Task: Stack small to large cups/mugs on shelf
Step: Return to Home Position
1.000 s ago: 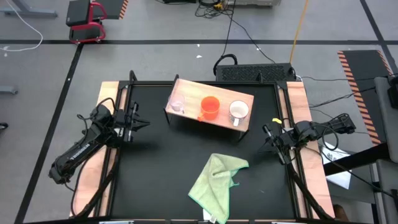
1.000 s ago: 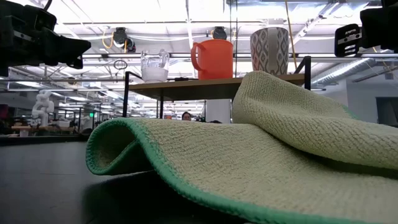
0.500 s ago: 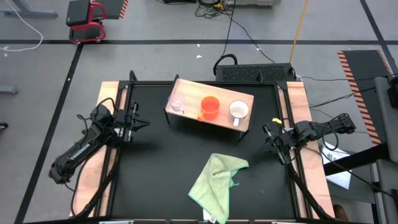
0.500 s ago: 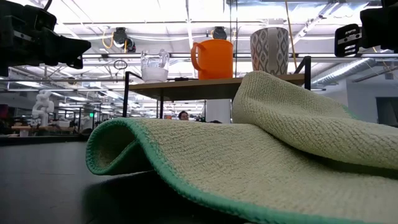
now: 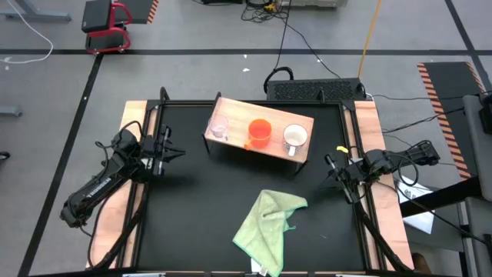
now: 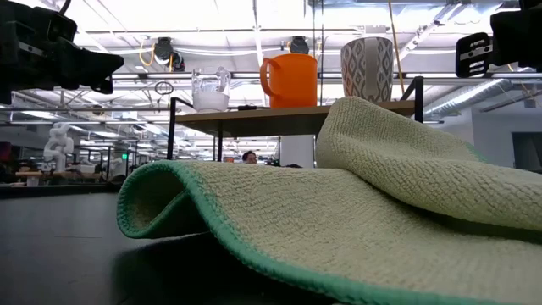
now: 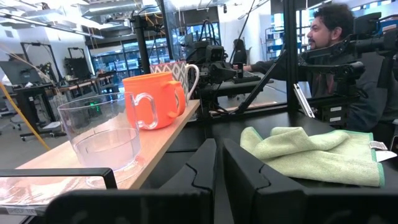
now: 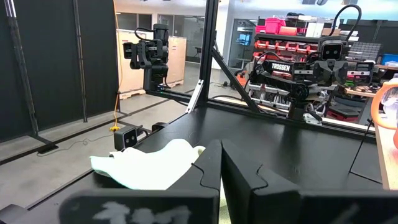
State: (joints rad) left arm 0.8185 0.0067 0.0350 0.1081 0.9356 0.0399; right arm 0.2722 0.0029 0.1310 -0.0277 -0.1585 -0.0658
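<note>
The glass cup (image 5: 219, 128), orange mug (image 5: 260, 132) and patterned mug (image 5: 295, 136) stand in a row on the shelf (image 5: 240, 115); the left hand (image 5: 178, 151) and right hand (image 5: 332, 167), both clenched and empty, flank the shelf.

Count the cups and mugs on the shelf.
3 on the light-wood shelf: clear glass cup at left, orange mug in the middle, white patterned mug at right; none seems hidden.

Arms: left arm (image 5: 100, 185) and right arm (image 5: 384, 164), black, jointed
Fingers: left end effector (image 7: 219, 146), flat black, notched edges
Cables: black cables (image 5: 421, 150), looped
Marking: white "TROSSEN" lettering (image 8: 283, 65)
</note>
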